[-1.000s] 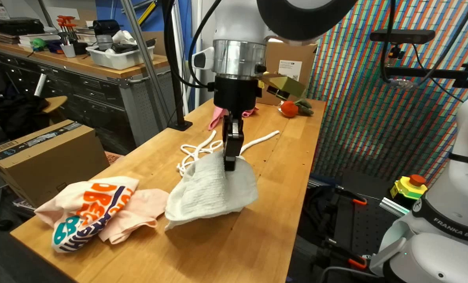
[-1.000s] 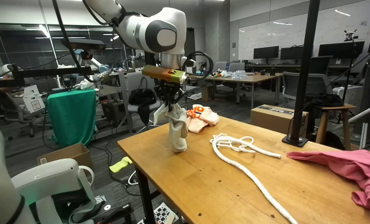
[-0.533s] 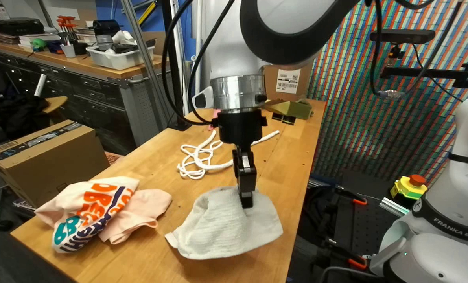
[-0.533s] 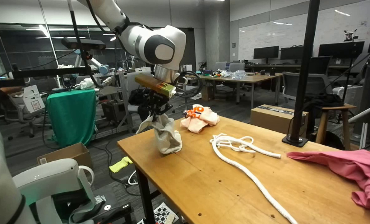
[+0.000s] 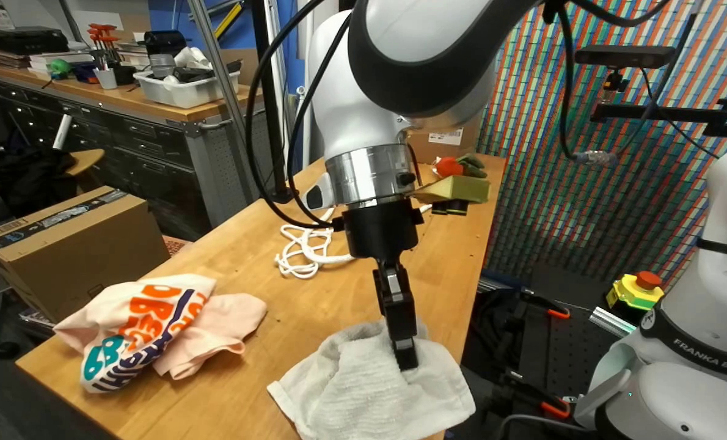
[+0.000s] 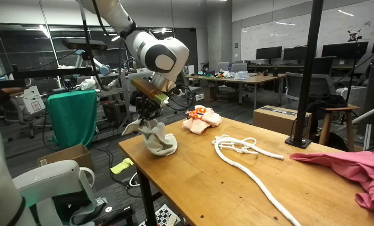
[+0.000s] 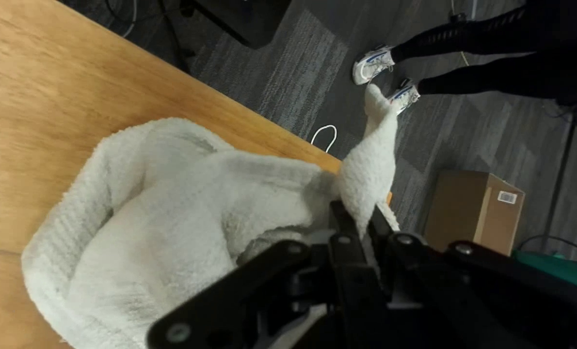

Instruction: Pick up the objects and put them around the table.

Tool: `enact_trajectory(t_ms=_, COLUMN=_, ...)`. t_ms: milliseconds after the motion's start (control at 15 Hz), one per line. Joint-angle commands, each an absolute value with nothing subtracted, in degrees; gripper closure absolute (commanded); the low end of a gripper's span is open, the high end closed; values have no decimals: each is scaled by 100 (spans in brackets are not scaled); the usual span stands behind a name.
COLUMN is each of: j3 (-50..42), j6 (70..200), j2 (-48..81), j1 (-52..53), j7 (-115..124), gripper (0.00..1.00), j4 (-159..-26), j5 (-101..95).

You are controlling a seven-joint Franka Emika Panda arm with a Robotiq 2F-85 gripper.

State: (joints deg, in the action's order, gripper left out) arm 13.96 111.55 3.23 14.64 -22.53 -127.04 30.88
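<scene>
Drooping from the gripper (image 7: 360, 215) is white cloth (image 5: 366, 385).

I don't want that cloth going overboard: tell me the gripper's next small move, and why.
I'd probably ease the gripper slightly inward before opening it. It pinches the white-grey cloth, most of which shows over the table, but in the wrist view the held flap shows against the floor beyond the edge.

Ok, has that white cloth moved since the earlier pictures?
Yes: in an exterior view, the white cloth has moved away from the peach printed cloth, toward the table's left corner.
</scene>
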Motion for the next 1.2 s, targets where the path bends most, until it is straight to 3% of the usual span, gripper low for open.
enact_trajectory(t_ms=0, j3=1447, j6=11005, j2=445, j1=1421, j7=-2151, gripper=93, j4=-12531, j5=3519)
enact_trajectory(t_ms=267, j3=1448, j6=11259, j2=504, j1=1436, j7=-1976, gripper=93, j4=-12568, j5=3719)
enact_trajectory(t_ms=400, j3=1447, j6=11359, j2=511, j1=1440, j7=-1874, gripper=63, j4=-12582, j5=3682)
enact_trajectory(t_ms=933, j3=1411, j6=11962, j2=501, j1=1456, j7=-1364, gripper=4, j4=-12576, j5=2939)
enact_trajectory(t_ms=1133, j3=1351, j6=12458, j2=521, j1=1439, j7=-1127, gripper=0, j4=-12677, j5=1788)
